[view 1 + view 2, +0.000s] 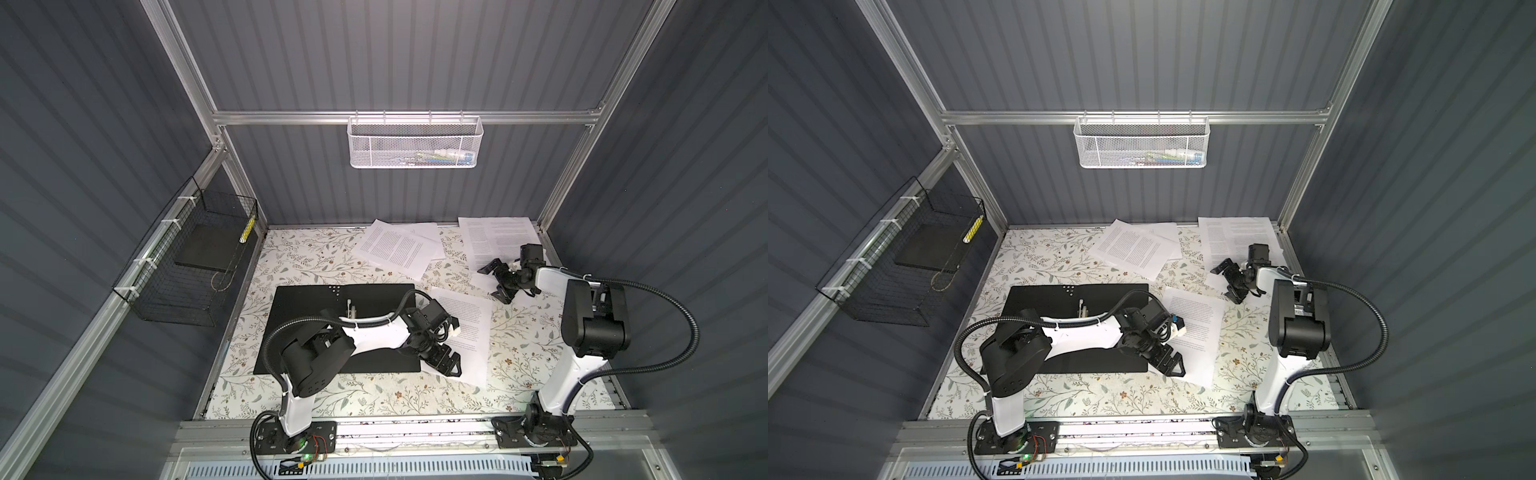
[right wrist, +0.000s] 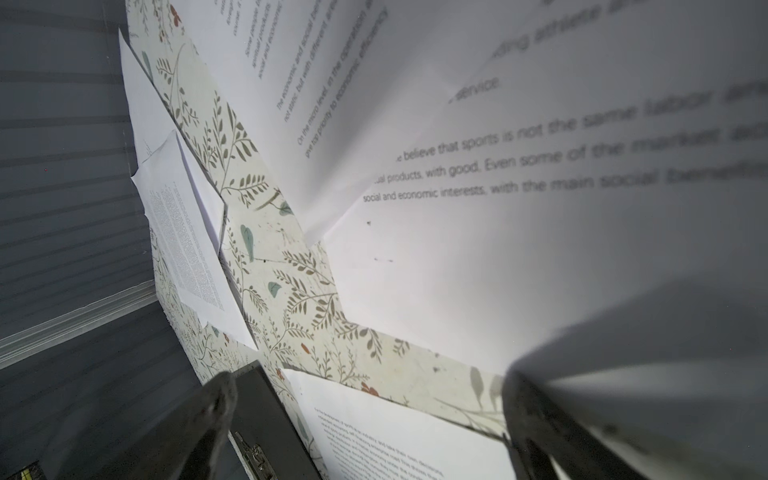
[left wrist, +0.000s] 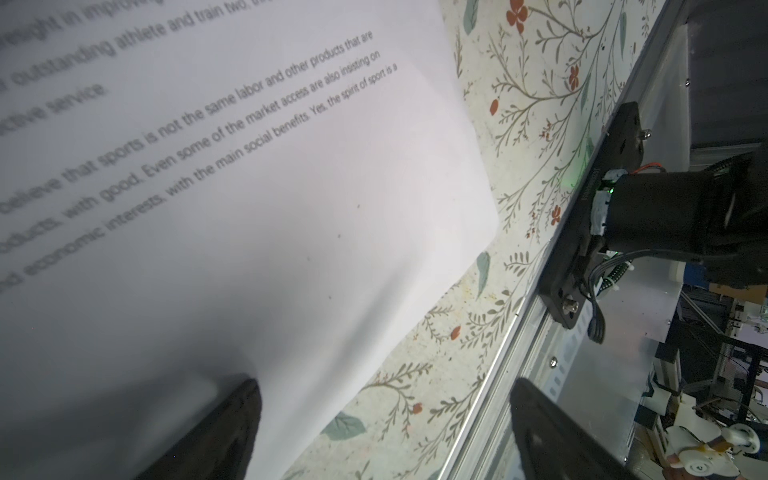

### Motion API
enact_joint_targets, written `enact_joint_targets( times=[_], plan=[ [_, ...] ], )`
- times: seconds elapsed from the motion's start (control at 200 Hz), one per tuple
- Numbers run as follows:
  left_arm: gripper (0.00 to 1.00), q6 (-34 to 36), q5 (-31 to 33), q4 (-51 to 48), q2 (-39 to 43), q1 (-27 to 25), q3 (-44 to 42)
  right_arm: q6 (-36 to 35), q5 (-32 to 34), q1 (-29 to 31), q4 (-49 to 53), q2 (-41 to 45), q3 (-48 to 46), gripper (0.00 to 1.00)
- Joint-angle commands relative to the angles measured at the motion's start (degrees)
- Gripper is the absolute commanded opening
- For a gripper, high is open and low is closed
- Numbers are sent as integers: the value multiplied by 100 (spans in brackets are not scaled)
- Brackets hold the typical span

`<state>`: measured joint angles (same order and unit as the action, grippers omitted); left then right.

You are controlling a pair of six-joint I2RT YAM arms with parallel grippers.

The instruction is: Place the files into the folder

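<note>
Left gripper (image 1: 451, 365) spread wide, empty, poised at the edge of a printed sheet (image 1: 469, 320); black folder (image 1: 316, 299) lying open and flat just left of it, beneath its arm (image 1: 374, 336). Pile of sheets (image 1: 395, 247) farther back, left of both grippers. Right gripper (image 1: 495, 281) spread wide, empty, low over more sheets (image 1: 486, 239) at back right.

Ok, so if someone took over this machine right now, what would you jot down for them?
Left gripper: open, empty, over the near end of the single sheet beside the folder.
Right gripper: open, empty, over the far-right sheets.
A loose pile of sheets lies at the far middle.
The folder lies open, clip showing, with no paper on it.
Done: nothing filed yet. Left: every sheet.
</note>
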<state>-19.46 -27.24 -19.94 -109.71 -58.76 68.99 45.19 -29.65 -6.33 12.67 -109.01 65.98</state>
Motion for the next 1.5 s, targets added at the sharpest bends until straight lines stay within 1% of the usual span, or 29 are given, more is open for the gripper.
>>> enact_joint_targets(
  times=[0.0, 0.135, 0.28, 0.355, 0.525, 0.655, 0.715, 0.82, 0.971, 1.111, 1.226, 1.296, 1.346, 1.491],
  plan=[
    [94, -18, 255, -797, -145, 58, -211, -41, 181, 4, 312, 126, -242, 99],
    [94, -37, 255, -787, -187, 58, -154, -289, 432, 158, 744, 247, -359, 99],
    [94, -5, 253, -817, -217, 56, -80, -683, 774, 472, 1480, 100, -80, 99],
    [94, 10, 264, -821, -225, 58, -55, -782, 973, 611, 1639, 100, -8, 99],
    [95, 22, 290, -831, -239, 75, -9, -764, 979, 640, 1738, 152, -54, 99],
    [94, 30, 295, -805, -371, 117, 68, -775, 614, 767, 1672, 388, -232, 99],
    [94, 30, 281, -760, -452, 136, 100, -711, 482, 792, 1526, 642, -461, 99],
    [94, -21, 238, -676, -639, 189, 166, -598, -122, 791, 994, 1137, -1024, 99],
    [94, -51, 206, -606, -806, 222, 246, -443, -607, 792, 365, 1732, -1710, 99],
    [94, -47, 183, -563, -768, 234, 203, -347, -845, 811, -274, 2315, -2366, 99],
    [94, -88, 95, -482, -648, 264, 104, -239, -928, 835, -789, 2454, -2827, 99],
    [94, -100, 46, -429, -568, 266, 61, -280, -796, 918, -962, 2549, -2993, 95],
    [94, -104, 35, -424, -520, 275, 60, -378, -603, 1010, -894, 2617, -3051, 91],
    [94, -104, 1, -441, -368, 285, 35, -620, -134, 1184, -621, 2658, -3038, 71]
  ],
)
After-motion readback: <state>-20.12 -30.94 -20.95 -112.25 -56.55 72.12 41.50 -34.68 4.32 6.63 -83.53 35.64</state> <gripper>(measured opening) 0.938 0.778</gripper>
